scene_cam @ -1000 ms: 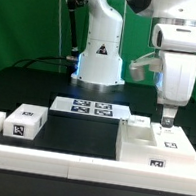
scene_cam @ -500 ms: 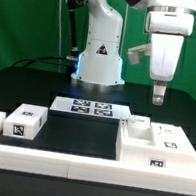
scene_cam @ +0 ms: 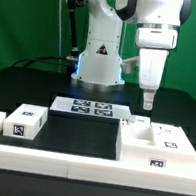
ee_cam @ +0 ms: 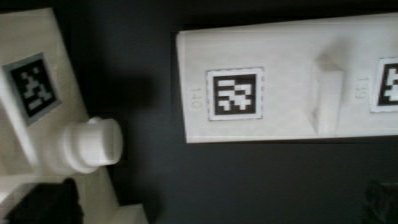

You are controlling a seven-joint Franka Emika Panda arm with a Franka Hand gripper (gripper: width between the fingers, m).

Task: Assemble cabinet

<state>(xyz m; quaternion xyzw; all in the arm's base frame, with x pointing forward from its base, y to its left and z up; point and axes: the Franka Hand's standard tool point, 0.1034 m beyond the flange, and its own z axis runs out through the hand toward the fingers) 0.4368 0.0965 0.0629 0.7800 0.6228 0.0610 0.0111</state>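
Observation:
The large white cabinet body (scene_cam: 155,146) stands at the exterior view's right, a tag on its front. A small white cabinet part (scene_cam: 138,120) lies just behind it, and another small white box part (scene_cam: 24,122) with a tag sits at the left. My gripper (scene_cam: 146,101) hangs in the air above the small part behind the body. It holds nothing and touches nothing. In the wrist view a white tagged part with a round knob (ee_cam: 89,145) lies below me. The gripper (ee_cam: 205,215) shows only as dark fingers at the picture's corners, wide apart.
The marker board (scene_cam: 92,109) lies flat in front of the robot base, and it fills much of the wrist view (ee_cam: 267,85). A low white border rail (scene_cam: 76,166) runs along the table's front edge. Black tabletop lies between the left box part and the cabinet body.
My gripper has come down a little from above the cabinet body and moved toward the exterior view's left, empty. The parts have not moved.

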